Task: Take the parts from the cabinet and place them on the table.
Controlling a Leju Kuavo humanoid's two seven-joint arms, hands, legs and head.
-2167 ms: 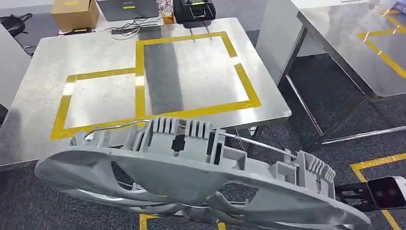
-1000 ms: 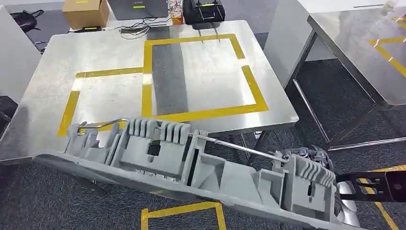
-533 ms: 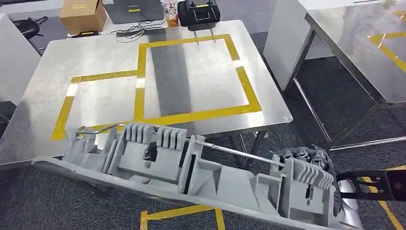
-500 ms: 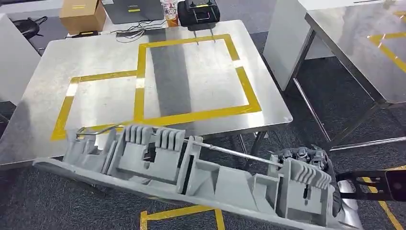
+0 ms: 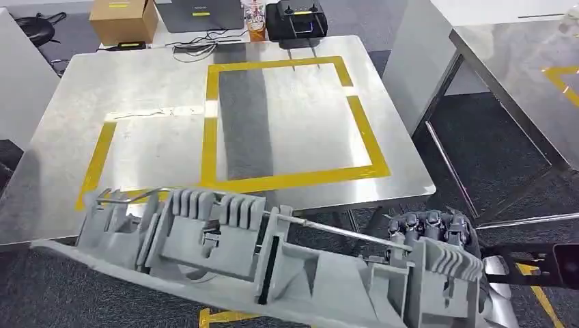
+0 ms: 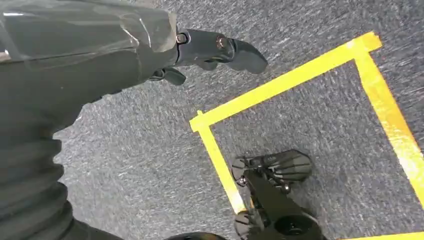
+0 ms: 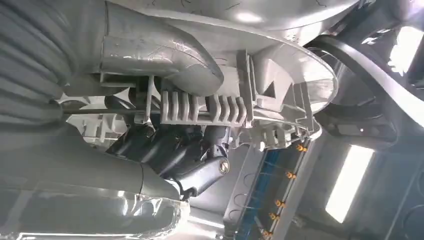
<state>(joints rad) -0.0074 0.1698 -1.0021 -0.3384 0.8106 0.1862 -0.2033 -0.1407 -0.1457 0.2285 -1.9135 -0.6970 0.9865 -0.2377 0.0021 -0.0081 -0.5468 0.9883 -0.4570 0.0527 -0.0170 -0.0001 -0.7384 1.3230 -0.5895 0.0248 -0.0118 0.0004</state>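
Observation:
A long grey plastic part (image 5: 225, 253) with ribbed clips and a thin metal rod runs across the bottom of the head view, tilted down to the right. My right hand (image 5: 430, 229) grips its right end; dark fingers (image 7: 185, 150) curl under the part's ribbed section (image 7: 205, 107). The part's left end hangs over the front edge of the steel table (image 5: 136, 75), which bears yellow tape rectangles. Whether the part touches the table I cannot tell. My left hand (image 6: 200, 47) hangs over the grey carpet, fingers apart, holding nothing.
Along the table's far edge stand a cardboard box (image 5: 123, 17), a laptop (image 5: 198, 12), a cup (image 5: 256, 14) and a black case (image 5: 295, 19). A second steel table (image 5: 519, 61) stands to the right, past a white panel (image 5: 416, 41). Yellow tape marks the floor (image 6: 280, 85).
The part has turned from showing its round openings to edge-on and sits lower in the picture. The whole view has shifted, so the camera has moved. My right hand keeps its grip.

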